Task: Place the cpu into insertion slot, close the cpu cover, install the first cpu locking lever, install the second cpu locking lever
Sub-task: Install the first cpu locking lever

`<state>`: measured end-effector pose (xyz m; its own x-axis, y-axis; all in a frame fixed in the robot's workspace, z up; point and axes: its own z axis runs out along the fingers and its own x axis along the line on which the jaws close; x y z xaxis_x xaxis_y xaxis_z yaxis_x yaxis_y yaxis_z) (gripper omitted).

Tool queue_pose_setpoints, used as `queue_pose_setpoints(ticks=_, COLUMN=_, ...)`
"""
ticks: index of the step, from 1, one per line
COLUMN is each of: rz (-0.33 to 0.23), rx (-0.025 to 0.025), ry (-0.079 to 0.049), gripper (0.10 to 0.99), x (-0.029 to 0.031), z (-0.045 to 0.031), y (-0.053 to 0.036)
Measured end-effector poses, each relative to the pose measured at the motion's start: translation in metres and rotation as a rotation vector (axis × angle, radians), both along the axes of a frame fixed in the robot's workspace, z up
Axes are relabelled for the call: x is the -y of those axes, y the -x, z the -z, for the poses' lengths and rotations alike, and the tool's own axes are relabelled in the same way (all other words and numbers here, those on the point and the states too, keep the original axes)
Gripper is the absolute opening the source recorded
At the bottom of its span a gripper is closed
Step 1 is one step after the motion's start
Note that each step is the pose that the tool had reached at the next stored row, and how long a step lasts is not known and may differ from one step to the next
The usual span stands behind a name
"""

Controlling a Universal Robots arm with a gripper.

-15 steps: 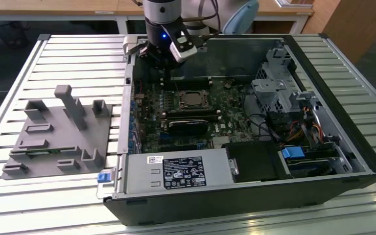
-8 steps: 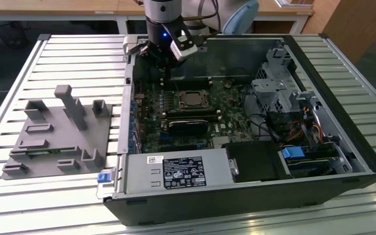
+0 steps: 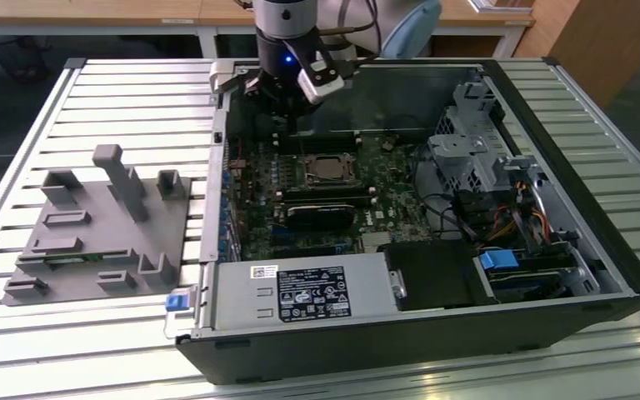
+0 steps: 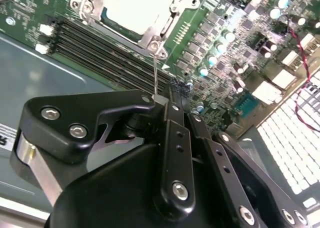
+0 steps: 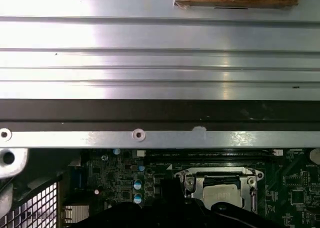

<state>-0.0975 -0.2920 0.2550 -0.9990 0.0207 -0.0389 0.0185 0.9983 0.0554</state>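
The cpu (image 4: 132,5) lies in the insertion slot (image 3: 327,169) on the green board, its silvery top showing. The cpu cover (image 4: 157,35) lies flat over it, framing the chip; in the first wrist view the cover (image 5: 192,180) rings the cpu (image 5: 220,194). A thin wire locking lever (image 4: 155,73) rises from the socket's corner to the tip of my gripper (image 4: 170,90). The gripper is shut, and the lever's free end touches one side of its fingertips. In the exterior view the gripper (image 3: 284,125) hangs inside the open case, just behind the socket.
Long black memory slots (image 4: 100,53) run beside the socket. A black card (image 3: 320,218), a power supply (image 3: 303,293) and drive cages (image 3: 465,158) crowd the case. Its metal wall (image 5: 150,113) stands close behind the gripper. A grey fixture (image 3: 97,225) sits on the slatted table.
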Motion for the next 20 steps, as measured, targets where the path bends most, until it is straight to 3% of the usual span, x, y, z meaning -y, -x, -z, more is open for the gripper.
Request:
queue_pose_setpoints(ticks=10, rz=0.000, rx=-0.0005, ry=0.000, gripper=0.106, x=0.0000, z=0.0012, y=-0.0199)
queue_pose_setpoints(ticks=15, rz=0.000, rx=-0.0006, ry=-0.001, gripper=0.106, x=0.0001, z=0.0018, y=-0.0245)
queue_pose_setpoints(ticks=16, rz=0.000, rx=-0.0006, ry=-0.005, gripper=0.106, x=0.0001, z=0.0019, y=-0.0245)
queue_pose_setpoints(ticks=20, rz=-0.001, rx=0.0028, ry=-0.043, gripper=0.106, x=0.0013, z=0.0030, y=-0.0246)
